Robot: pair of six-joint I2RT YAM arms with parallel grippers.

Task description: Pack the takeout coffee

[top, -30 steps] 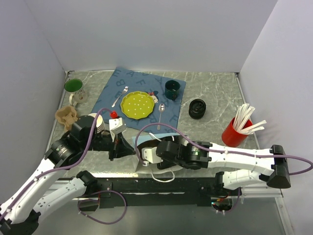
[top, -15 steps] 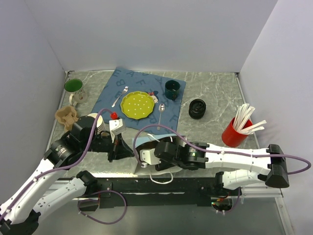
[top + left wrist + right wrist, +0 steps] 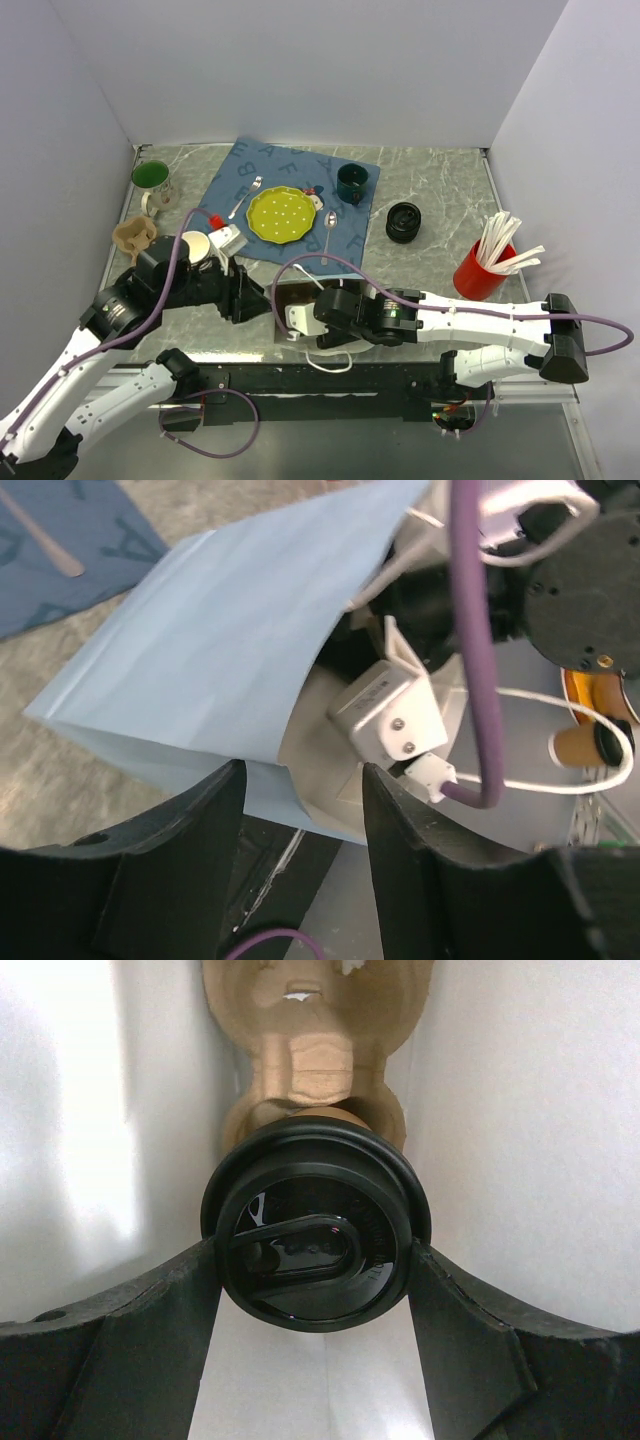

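- The table (image 3: 440,180) carries a light-blue paper bag (image 3: 200,650) standing upright at the near edge, and the right arm reaches in through its mouth
- Judged from this, the arm should travel straight down into the bag so the paper walls are not dragged or crumpled
- A pulp cup carrier (image 3: 305,1060) sits at the bottom inside the bag; the cup's base should go squarely into a well
- The left gripper (image 3: 297,800) stands at the bag's mouth edge, fingers apart and pinching nothing
- The takeout coffee (image 3: 315,1225) is inside the bag, just above the carrier; whether it is seated I cannot tell
- The right gripper (image 3: 315,1260) is clamped on the black lid's rim, so let go only once the base rests firmly
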